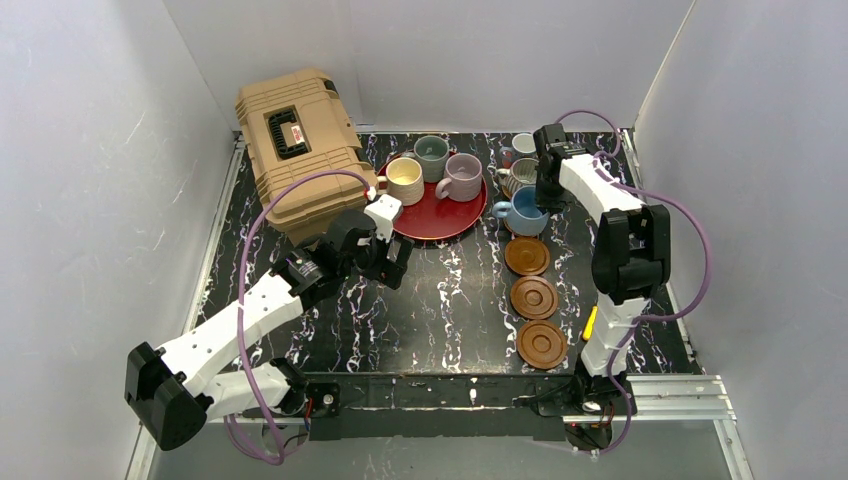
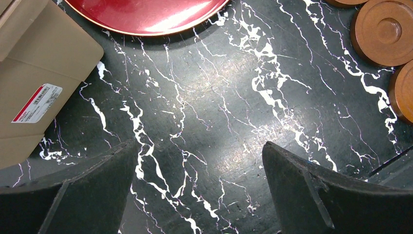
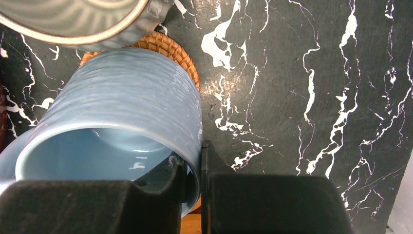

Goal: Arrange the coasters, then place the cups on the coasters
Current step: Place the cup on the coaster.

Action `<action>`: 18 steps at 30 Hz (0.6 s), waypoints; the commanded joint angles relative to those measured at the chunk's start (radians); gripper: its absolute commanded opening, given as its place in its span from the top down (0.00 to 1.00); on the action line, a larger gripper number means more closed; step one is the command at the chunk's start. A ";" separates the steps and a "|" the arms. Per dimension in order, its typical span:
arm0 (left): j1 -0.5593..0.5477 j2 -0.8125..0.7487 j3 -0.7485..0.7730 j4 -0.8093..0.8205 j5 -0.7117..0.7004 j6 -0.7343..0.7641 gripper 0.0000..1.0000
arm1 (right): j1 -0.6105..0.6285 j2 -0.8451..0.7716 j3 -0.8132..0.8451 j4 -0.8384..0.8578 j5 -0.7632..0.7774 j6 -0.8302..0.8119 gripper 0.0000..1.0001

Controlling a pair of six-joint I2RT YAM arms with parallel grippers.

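Note:
My right gripper (image 1: 543,197) (image 3: 195,165) is shut on the rim of the ribbed light blue cup (image 1: 520,213) (image 3: 122,107), one finger inside and one outside. The cup is over an orange woven coaster (image 3: 171,48); I cannot tell if it rests on it. Behind it are the ribbed grey cup (image 1: 517,176) (image 3: 73,19) and the white cup (image 1: 524,145). Three brown wood coasters (image 1: 527,256) (image 1: 534,297) (image 1: 542,343) lie in a column nearer me; all three show at least partly in the left wrist view (image 2: 384,31) (image 2: 404,90). My left gripper (image 1: 395,265) (image 2: 199,151) hangs open over bare table.
A red round tray (image 1: 455,218) (image 2: 146,14) at the back middle holds the cream-yellow cup (image 1: 405,180), the grey-green cup (image 1: 432,155) and the lilac cup (image 1: 462,176). A tan hard case (image 1: 295,140) (image 2: 39,73) stands at the back left, close to my left arm.

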 commanded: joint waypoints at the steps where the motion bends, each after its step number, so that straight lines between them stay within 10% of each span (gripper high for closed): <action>1: 0.002 0.008 0.036 -0.028 -0.003 -0.001 0.02 | -0.006 -0.011 0.080 0.052 0.002 0.004 0.99; 18: 0.002 0.015 0.039 -0.030 -0.001 0.001 0.01 | -0.012 0.022 0.083 0.050 0.015 -0.001 0.99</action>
